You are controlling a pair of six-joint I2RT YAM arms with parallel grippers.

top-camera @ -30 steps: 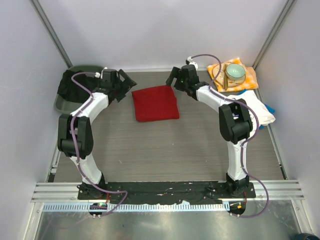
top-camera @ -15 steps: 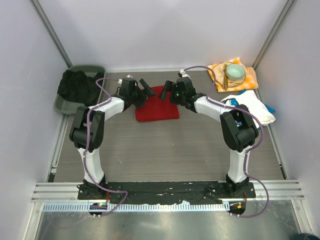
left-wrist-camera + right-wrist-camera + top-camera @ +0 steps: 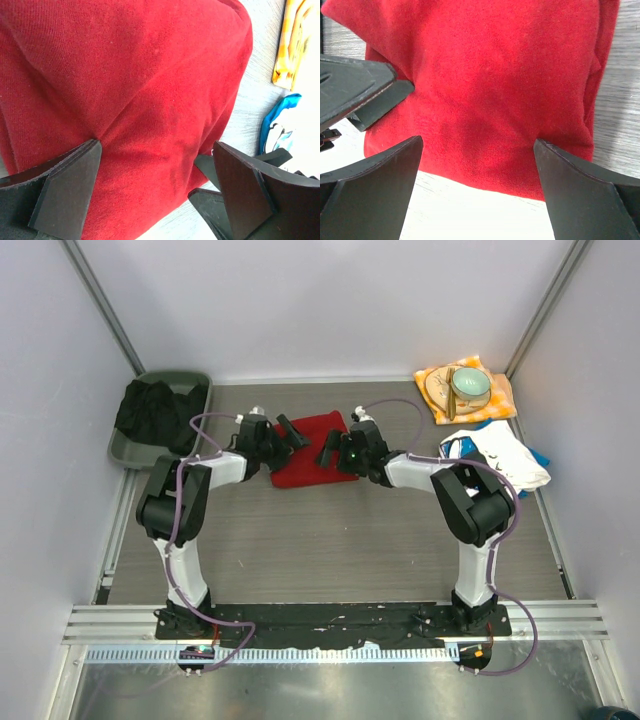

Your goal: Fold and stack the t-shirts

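The red t-shirt [image 3: 312, 455] lies folded into a rough square at the table's far middle. My left gripper [image 3: 291, 432] is over its left edge and my right gripper [image 3: 327, 448] is over its right part, and the two face each other. Each is open, with nothing between its fingers. Red cloth [image 3: 125, 90] fills the left wrist view, seen between my left gripper's [image 3: 157, 170] wide jaws. My right gripper [image 3: 477, 170] spans the shirt's [image 3: 495, 90] near edge. The white printed t-shirt [image 3: 497, 455] lies crumpled at the right, showing blue cloth [image 3: 540, 455].
A grey bin [image 3: 190, 377] holding dark cloth [image 3: 150, 410] sits at the far left corner. An orange-yellow cloth [image 3: 500, 400] with a green bowl [image 3: 468, 386] lies at the far right corner. Walls enclose the table on three sides.
Both arms have moved lower and a little toward the near side over the red t-shirt. Both grippers stayed open, and the shirt has slid slightly toward the near side.
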